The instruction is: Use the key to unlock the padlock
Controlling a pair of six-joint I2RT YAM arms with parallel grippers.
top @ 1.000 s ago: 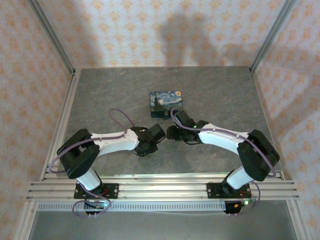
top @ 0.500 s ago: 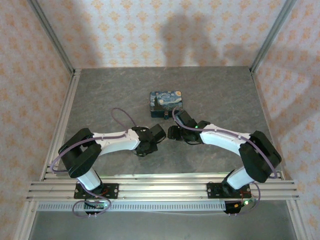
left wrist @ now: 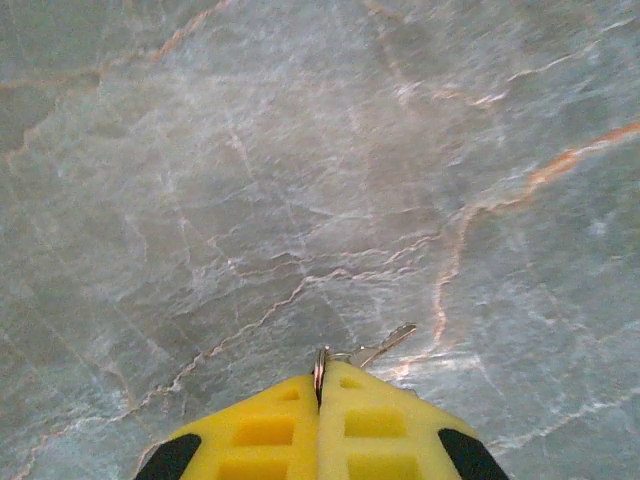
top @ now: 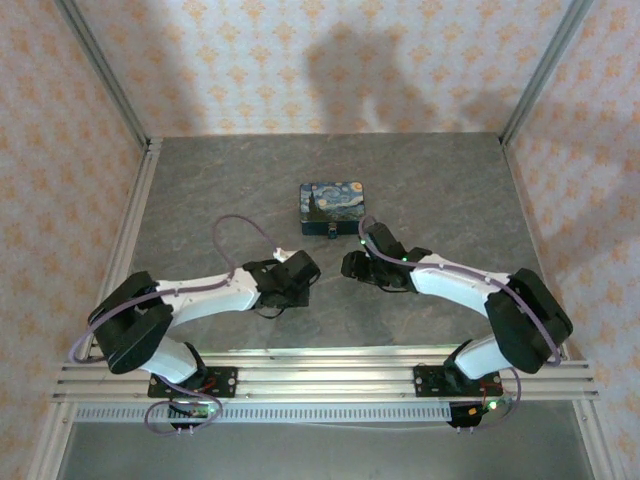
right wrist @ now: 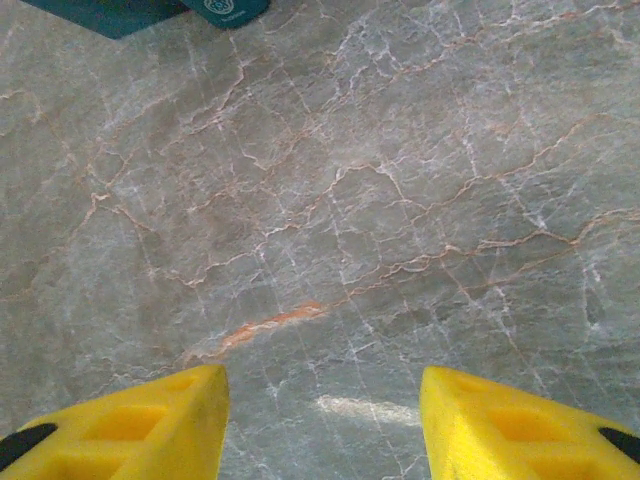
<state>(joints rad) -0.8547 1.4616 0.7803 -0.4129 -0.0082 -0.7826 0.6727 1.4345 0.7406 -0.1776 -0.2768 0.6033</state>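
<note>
My left gripper (left wrist: 320, 380) is shut, its yellow fingers (left wrist: 265, 430) pressed together on a thin metal ring. The pale silvery key (left wrist: 388, 345) sticks out from that ring to the right, just over the stone surface. In the top view the left gripper (top: 301, 270) sits left of centre, facing my right gripper (top: 350, 265). The right gripper (right wrist: 320, 375) is open with only bare stone between its fingers. A small teal padlock (right wrist: 226, 8) lies at the top edge of the right wrist view, and in the top view the padlock (top: 331, 231) sits against the front of the tin.
The blue-and-yellow Starry Night tin (top: 333, 205) stands just behind both grippers, its teal corner (right wrist: 105, 15) showing in the right wrist view. Patterned walls and metal posts (top: 105, 80) enclose the grey stone table (top: 220, 190). An aluminium rail (top: 320, 378) runs along the near edge.
My left gripper closed on the key's ring and drew back slightly to the left, its elbow dropping toward the near left. The right gripper edged a little right and stayed open.
</note>
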